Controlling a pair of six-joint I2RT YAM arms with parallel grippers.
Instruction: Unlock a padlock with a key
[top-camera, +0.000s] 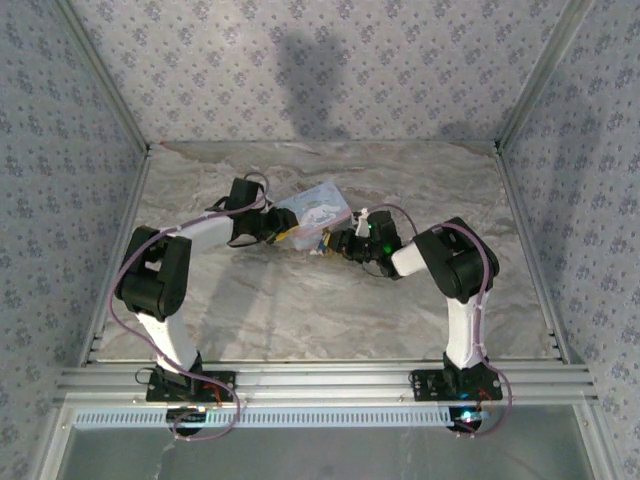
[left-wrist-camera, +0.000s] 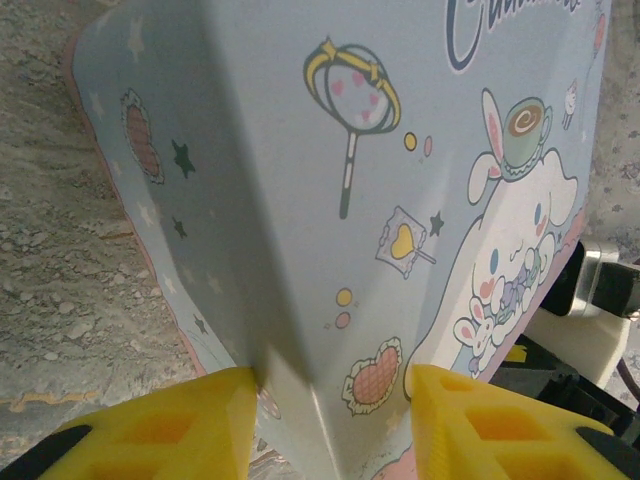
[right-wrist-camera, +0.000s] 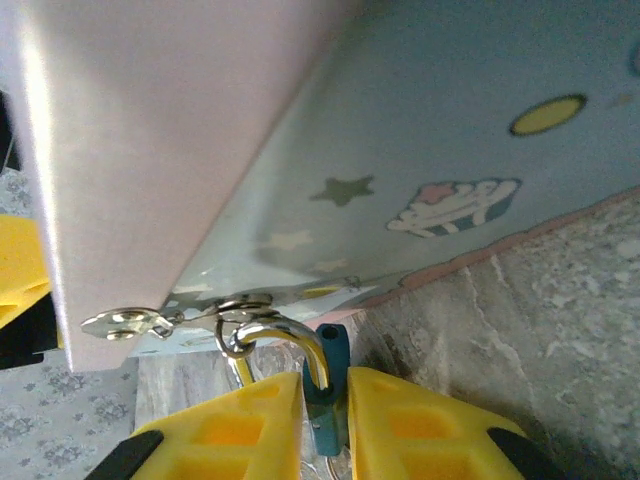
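The dark teal padlock (right-wrist-camera: 332, 355) sits upright between the yellow fingers (right-wrist-camera: 250, 425) of my right gripper (right-wrist-camera: 323, 388), which is shut on its body. Its silver shackle (right-wrist-camera: 276, 328) has swung out of one hole and hooks through the metal ring (right-wrist-camera: 240, 308) on the light-blue cartoon tin (right-wrist-camera: 450, 120). My left gripper (left-wrist-camera: 330, 385) is shut on the tin (left-wrist-camera: 300, 200), one pad on each side, and holds it tilted off the marble. From above, both grippers meet at the tin (top-camera: 315, 212), the left gripper (top-camera: 275, 228) on its left, the right gripper (top-camera: 335, 243) at its lower right corner. The key is hidden.
The marble table (top-camera: 300, 310) is enclosed by patterned walls (top-camera: 300, 70) on three sides, with an aluminium rail (top-camera: 320, 380) along the near edge. A small metal hasp tab (right-wrist-camera: 125, 323) sticks out of the tin's edge.
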